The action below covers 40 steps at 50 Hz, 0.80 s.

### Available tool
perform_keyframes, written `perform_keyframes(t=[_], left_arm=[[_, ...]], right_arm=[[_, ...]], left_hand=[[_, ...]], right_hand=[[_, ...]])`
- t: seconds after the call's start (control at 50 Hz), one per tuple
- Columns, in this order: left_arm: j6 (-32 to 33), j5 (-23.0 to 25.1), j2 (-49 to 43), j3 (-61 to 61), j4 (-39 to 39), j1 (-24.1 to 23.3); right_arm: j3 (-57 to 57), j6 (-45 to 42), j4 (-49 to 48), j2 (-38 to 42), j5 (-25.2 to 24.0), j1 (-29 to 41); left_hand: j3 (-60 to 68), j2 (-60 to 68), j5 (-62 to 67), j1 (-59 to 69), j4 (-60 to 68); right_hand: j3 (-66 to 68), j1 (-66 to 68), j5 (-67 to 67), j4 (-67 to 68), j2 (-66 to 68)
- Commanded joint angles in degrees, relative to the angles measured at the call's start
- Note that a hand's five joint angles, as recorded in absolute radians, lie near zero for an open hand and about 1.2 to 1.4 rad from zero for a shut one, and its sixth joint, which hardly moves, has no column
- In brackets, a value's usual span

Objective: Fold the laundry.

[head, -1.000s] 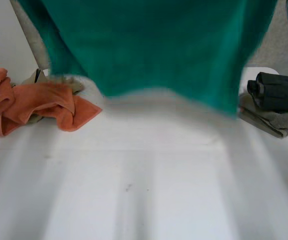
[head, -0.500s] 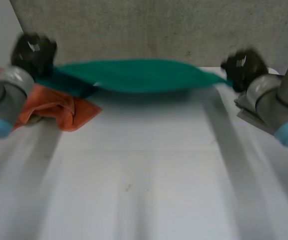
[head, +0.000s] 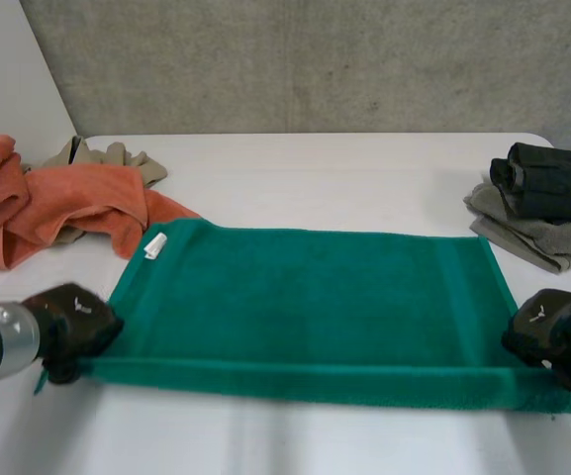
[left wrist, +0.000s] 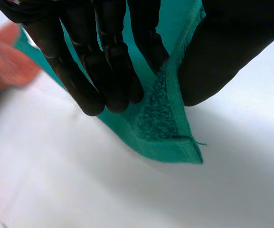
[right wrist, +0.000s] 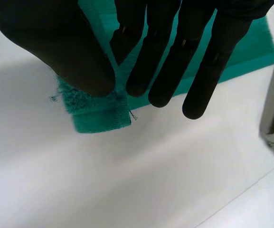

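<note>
One green towel: status?
— Flat on table, between the hands; left hand and right hand each pinch a near corner. Step: first fold. Next, likely: carry both corners to far edge.

White table w/ grey concrete wall behind

Partly seen: orange towel, cut by the head view's edge and a mere blur beside the left hand in its wrist view; beige garment, largely hidden behind the orange towel; green towel, near corners covered by the left hand and right hand, white tag too small to read; grey cloth, top hidden under a dark folded stack, both cut by the edge.
</note>
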Motion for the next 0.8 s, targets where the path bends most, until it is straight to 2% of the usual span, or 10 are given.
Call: perform_keyframes(t=[0.02, 0.26, 0.44, 0.46, 0.48, 0.5, 0.52, 0.58, 0.66, 0.8], left_arm=[[-5.0, -1.8, -7.6, 12.3, 6.7, -4.0], [-8.8, -3.3, -24.5, 34.6, 17.3, -8.8], [-9.6, -10.4, -40.0, 54.6, 20.7, -12.4], [-9.6, -10.6, -41.0, 55.8, 20.6, -12.7], [-9.5, -10.6, -41.7, 57.1, 20.4, -13.1], [-9.3, -10.6, -42.6, 58.1, 20.4, -13.5], [-9.2, -11.1, -43.6, 59.8, 19.9, -14.4], [-9.6, -11.5, -43.9, 60.9, 19.5, -15.6], [-10.5, -12.9, -41.2, 59.7, 19.3, -15.9], [-17.3, -12.9, -34.2, 49.4, 20.5, -14.4]], right_arm=[[-4.4, 6.0, -7.3, 5.4, 0.2, 1.7], [-13.8, 12.8, -31.9, 15.0, -1.4, 3.7], [-22.9, 12.2, -49.0, 27.7, -2.2, 5.0], [-23.8, 12.1, -50.0, 28.8, -2.2, 5.0], [-24.5, 11.9, -51.0, 29.9, -1.8, 5.1], [-25.2, 11.8, -51.8, 30.7, -1.6, 5.3], [-26.5, 11.3, -53.2, 32.4, -1.2, 5.8], [-27.3, 11.1, -54.2, 33.0, 0.0, 6.1], [-24.6, 13.6, -51.9, 29.3, 1.3, 6.0], [-15.9, 25.0, -34.5, 15.9, -1.1, 3.4]], left_hand=[[11.8, 11.4, 13.3, 12.9, 11.5], [11.8, 11.4, 13.3, 12.9, 11.5], [11.8, 11.4, 13.3, 12.9, 11.5], [6.6, 6.2, 8.1, 7.7, 6.3], [-8.6, -9.0, -7.1, -7.5, -8.9], [-28.4, -28.8, -26.9, -27.3, -28.7], [-58.2, -58.6, -56.7, -57.1, -58.5], [-58.2, -58.6, -56.7, -57.1, -58.5], [-58.2, -58.6, -56.7, -57.1, -58.5], [-58.2, -58.6, -56.7, -57.1, -58.5]], right_hand=[[11.9, 15.5, 10.6, 11.6, 12.0], [11.9, 15.5, 10.6, 11.6, 12.0], [11.9, 15.5, 10.6, 11.6, 12.0], [-10.6, -7.0, -11.9, -10.9, -10.5], [-34.5, -30.9, -35.8, -34.8, -34.4], [-52.2, -48.6, -53.5, -52.5, -52.1], [-58.1, -54.5, -59.4, -58.4, -58.0], [-58.1, -54.5, -59.4, -58.4, -58.0], [-58.1, -54.5, -59.4, -58.4, -58.0], [-58.1, -54.5, -59.4, -58.4, -58.0]])
